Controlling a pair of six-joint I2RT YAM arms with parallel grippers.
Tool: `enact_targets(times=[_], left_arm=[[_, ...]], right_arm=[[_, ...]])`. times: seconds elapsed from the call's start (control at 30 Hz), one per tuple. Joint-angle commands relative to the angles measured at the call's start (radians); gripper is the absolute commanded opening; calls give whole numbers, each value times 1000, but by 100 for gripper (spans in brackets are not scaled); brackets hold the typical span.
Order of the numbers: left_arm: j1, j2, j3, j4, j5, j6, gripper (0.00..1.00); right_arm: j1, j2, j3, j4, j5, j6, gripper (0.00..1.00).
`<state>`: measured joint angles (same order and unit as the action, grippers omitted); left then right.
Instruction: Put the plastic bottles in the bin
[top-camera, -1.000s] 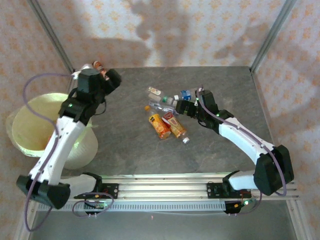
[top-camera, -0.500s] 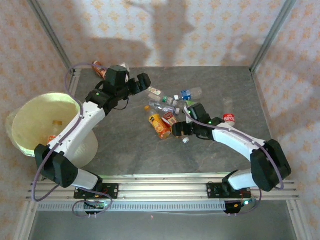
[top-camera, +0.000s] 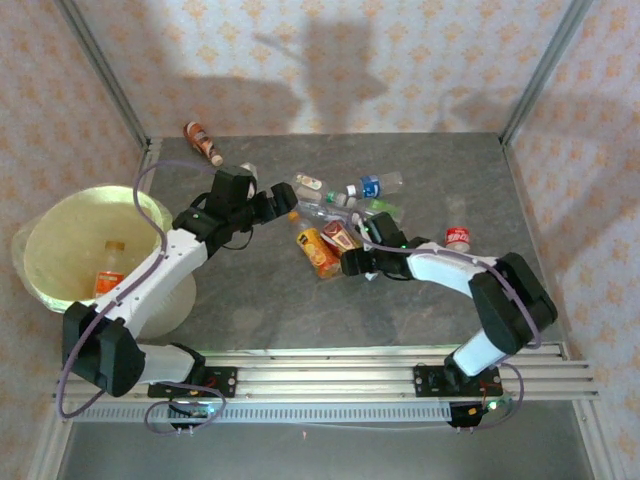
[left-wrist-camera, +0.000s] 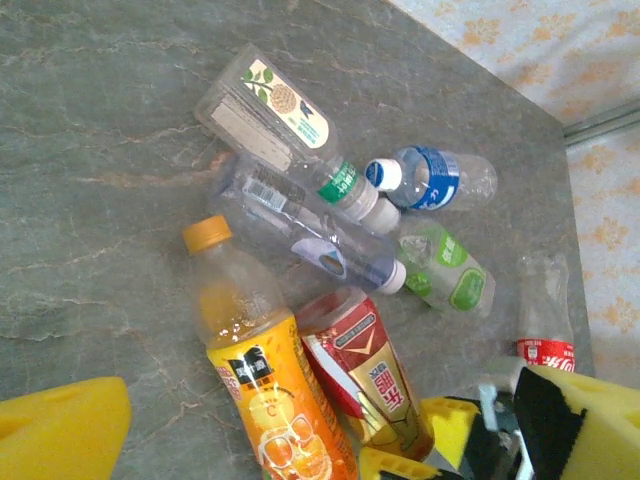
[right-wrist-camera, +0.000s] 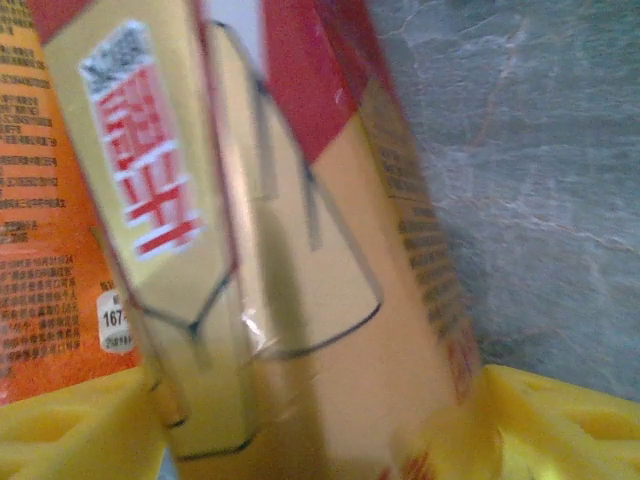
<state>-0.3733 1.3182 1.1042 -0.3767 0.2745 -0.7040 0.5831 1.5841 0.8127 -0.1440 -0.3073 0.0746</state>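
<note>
Red-gold bottle (left-wrist-camera: 365, 365), diagonal, cap nearward, sits between right jaws, grip uncertain; left jaws released.

Grey marbled tabletop (top-camera: 300, 310), pink patterned walls (top-camera: 450, 40), metal corner posts (top-camera: 540, 70)

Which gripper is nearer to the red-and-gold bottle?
Right. The right gripper has a finger on each side of the red-and-gold bottle; the left gripper hangs apart, beyond the orange bottle.
</note>
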Motion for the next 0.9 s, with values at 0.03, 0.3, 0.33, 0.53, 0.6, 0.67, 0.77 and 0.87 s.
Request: enact_targets(times=[0.03,0.3,0.33,0.53,0.6,0.67,0.77,0.87], left_arm=[[-3,41,55,-3,55,56,100],[-16,96,37,111,84,12,100],[-19,100,33,119,87,10,100],[-48,116,0,198,100,-32,100],[-68,119,-17,235,95,-50,100],[-88,123,-33,284,104,-70,100],[-122,131,-60,408,186,-89,100],[-145,146,-76,506,266,-102,100]], right_arm=[[23,64,25,22,37,-36,76],[31,-35,-30,40,104,-33,65],[31,-58,-40,37,114,-34,63],[31,-192,-52,5,134,4,61],[31,-236,-59,20,115,28,60],[31,-269,-67,44,79,47,60],[31,-300,-63,66,9,65,60],[31,-327,-62,114,-43,102,60]])
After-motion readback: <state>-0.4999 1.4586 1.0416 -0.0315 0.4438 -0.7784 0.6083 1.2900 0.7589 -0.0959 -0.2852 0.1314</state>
